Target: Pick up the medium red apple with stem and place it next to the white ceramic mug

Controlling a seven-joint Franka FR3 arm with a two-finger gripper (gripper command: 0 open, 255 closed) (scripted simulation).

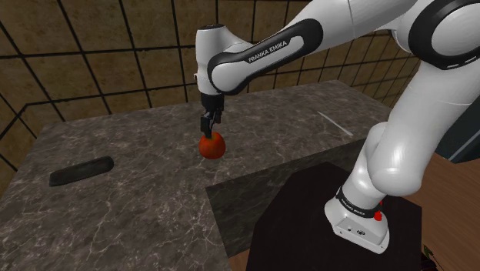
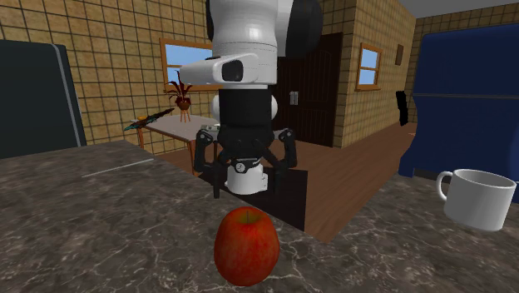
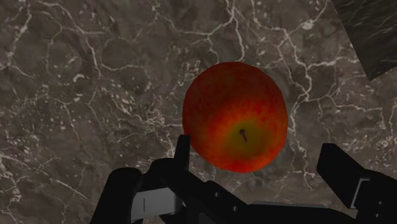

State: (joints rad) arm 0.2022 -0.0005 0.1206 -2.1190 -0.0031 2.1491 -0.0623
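A dark marble counter veined in white carries everything. The white arm rises from its stand at the shoulder view's lower right and reaches left over the slab. A tall blue cabinet stands beyond the counter at the second exterior view's far right. Towards the counter's left end in the shoulder view lies a flat dark oblong thing, well apart from the fruit. A white mug stands mouth-up at the second exterior view's right, its handle turned left and its inside plain white. Bare marble lies between it and the fruit. The round red apple, yellowing around a short dark stem, rests on the counter near its middle, well apart from the mug. The black pincer hangs just above it, fingers spread apart and not closed on it. A thin pale strip lies on the counter's far right in the shoulder view.
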